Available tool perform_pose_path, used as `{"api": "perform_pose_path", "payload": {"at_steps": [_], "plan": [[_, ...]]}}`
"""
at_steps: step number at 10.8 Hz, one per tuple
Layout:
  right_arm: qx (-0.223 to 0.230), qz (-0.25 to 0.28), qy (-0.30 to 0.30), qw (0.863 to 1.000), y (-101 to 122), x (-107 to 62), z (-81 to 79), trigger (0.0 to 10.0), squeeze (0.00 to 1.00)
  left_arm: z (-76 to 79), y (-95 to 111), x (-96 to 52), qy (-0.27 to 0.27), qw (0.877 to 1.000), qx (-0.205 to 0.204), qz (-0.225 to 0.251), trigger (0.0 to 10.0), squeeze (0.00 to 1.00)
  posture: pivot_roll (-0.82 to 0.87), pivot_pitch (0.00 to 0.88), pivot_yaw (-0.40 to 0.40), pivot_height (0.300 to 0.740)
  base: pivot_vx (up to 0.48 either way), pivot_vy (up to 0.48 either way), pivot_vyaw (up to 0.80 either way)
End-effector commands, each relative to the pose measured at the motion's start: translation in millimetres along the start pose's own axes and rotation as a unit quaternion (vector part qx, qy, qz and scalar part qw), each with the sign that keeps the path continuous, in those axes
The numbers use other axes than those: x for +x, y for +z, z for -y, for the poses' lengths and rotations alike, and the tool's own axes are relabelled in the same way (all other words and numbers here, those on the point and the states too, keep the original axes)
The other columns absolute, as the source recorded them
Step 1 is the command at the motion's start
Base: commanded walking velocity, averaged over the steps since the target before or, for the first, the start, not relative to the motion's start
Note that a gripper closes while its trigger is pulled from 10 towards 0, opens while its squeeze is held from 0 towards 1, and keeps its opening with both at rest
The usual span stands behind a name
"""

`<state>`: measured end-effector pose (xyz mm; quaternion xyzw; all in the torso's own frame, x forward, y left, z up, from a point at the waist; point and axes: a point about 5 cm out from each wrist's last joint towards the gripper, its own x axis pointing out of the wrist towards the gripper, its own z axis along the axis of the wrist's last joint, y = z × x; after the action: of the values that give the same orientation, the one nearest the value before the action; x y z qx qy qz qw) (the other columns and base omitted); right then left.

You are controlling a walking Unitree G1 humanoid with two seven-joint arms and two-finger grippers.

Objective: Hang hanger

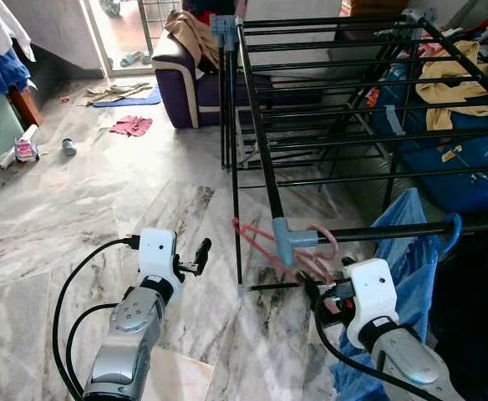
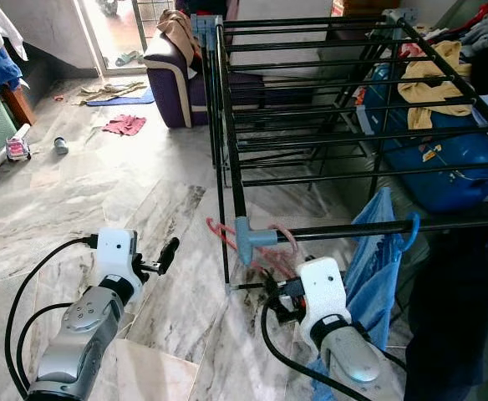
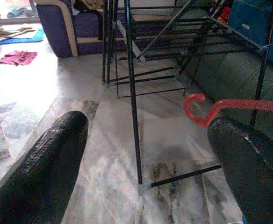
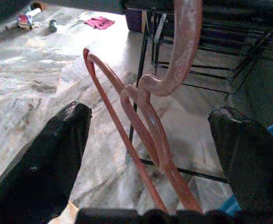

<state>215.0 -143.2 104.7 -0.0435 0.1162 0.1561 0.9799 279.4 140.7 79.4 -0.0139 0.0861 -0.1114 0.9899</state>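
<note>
Left of the drying rack (image 1: 261, 150), the left gripper (image 3: 141, 154) hovers with fingers spread, empty. The pink hanger (image 4: 146, 126) hooks over the rack's front rail, between the right gripper's (image 4: 150, 140) parted fingers. It looks light, thin, stiff; grip the neck. A blue garment (image 1: 407, 251) crowds the rail beyond.

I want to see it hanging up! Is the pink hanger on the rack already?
On. The pink hanger hangs by its hook over the rack's bar; the open right gripper isn't holding it.
</note>
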Motion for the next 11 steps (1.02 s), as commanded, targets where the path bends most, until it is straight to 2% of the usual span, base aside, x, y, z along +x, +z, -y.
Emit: {"api": "perform_pose_path", "payload": {"at_steps": [1, 3, 6, 11], "plan": [[0.002, 0.022, 0.003, 1.000, 8.2, -1.5, -0.7, 10.0, 1.00, -0.1, 1.7, 0.0, -0.005, 1.000, 0.009, 0.000, 10.0, 0.00, -0.08, 0.034, 0.029, 0.740, 0.000, 0.000, 0.00], [0.005, 0.036, 0.000, 0.999, 12.2, -2.3, 0.5, 10.0, 1.00, 0.6, 2.0, 0.1, -0.003, 1.000, 0.010, 0.002, 10.0, 0.00, -0.08, 0.030, 0.026, 0.740, 0.000, 0.000, 0.00], [0.008, 0.038, -0.006, 0.999, 10.8, -3.8, 5.4, 10.0, 1.00, -6.2, 4.4, -6.7, 0.014, 1.000, 0.010, 0.008, 10.0, 0.00, -0.07, 0.032, 0.016, 0.740, 0.000, 0.000, 0.00], [0.010, 0.039, -0.005, 0.999, 10.1, -1.3, 4.7, 10.0, 1.00, -4.6, 4.0, -5.5, 0.014, 1.000, 0.008, 0.007, 10.0, 0.00, -0.07, 0.026, 0.012, 0.740, 0.000, 0.000, 0.00]]}}
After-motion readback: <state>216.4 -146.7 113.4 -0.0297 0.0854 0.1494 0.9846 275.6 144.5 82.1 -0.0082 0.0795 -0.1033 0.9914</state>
